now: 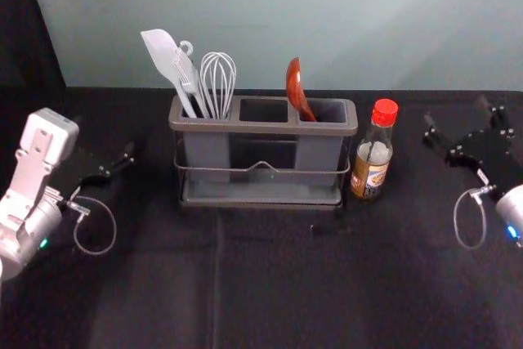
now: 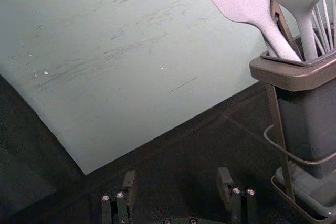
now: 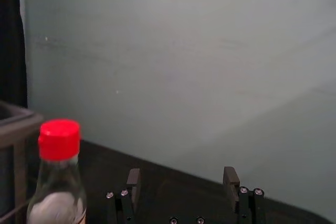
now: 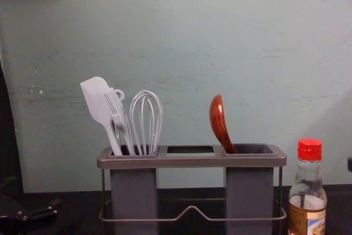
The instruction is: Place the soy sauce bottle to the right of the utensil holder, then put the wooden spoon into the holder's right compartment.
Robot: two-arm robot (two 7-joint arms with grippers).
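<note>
1. The soy sauce bottle (image 1: pixel 373 153) stands on the dark table (image 1: pixel 286 284) just to the right of the utensil holder (image 1: pixel 261 127). The right gripper (image 1: pixel 455 114) is farther right, apart from the bottle; in the right wrist view, the bottle is outside the space between its fingers.
2. The wooden spoon (image 1: pixel 299 91) sits in the holder's right compartment (image 1: pixel 331 110), well apart from both grippers. The right gripper is off to the right of the spoon, and the left gripper (image 1: pixel 102 153) is beyond the holder's left end.
3. The bottle is upright, its long axis vertical, with the red cap (image 1: pixel 384 112) on top and the label (image 1: pixel 369 174) toward the robot.
4. The spoon points bowl up and handle down into the compartment. Its long axis is steep but tilted, the bowl leaning toward the robot's left.
5. The right gripper's fingers are wide apart with nothing between them.
6. The left gripper's fingers are spread wide too, and it holds nothing.
7. In the left compartment, a spatula (image 1: pixel 162 51), a brush (image 4: pixel 115 108) and a whisk (image 1: pixel 218 79) stand with their heads up.
</note>
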